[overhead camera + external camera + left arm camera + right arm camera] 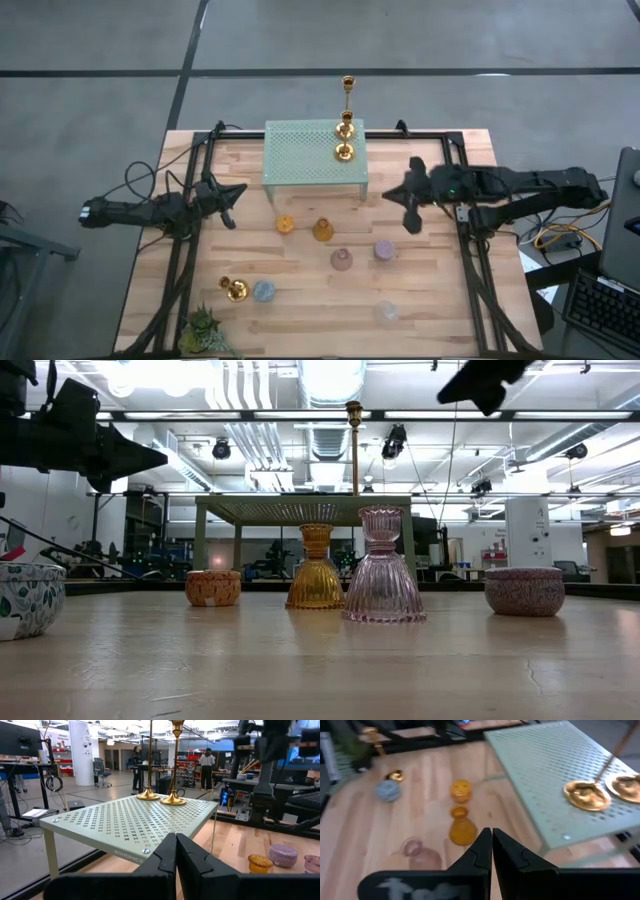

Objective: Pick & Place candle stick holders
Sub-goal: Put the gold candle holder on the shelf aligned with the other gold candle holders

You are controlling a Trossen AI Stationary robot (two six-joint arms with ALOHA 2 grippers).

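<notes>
Two gold candlesticks (345,140) stand on the mint-green stand (305,155), near its right edge; the taller one sits farther back; in front of the stand the orange holder (285,224) and amber holder (322,230) rest on the wooden table (440,310), with the pink holder (342,260) and purple holder (384,250) farther forward; a short gold holder (234,290) and a blue holder (264,291) lie well forward and left of the stand; the left gripper (232,200) hovers just left of the stand, fingers pressed together, holding nothing; the right gripper (408,200) hovers just right of the stand, likewise closed and empty.
</notes>
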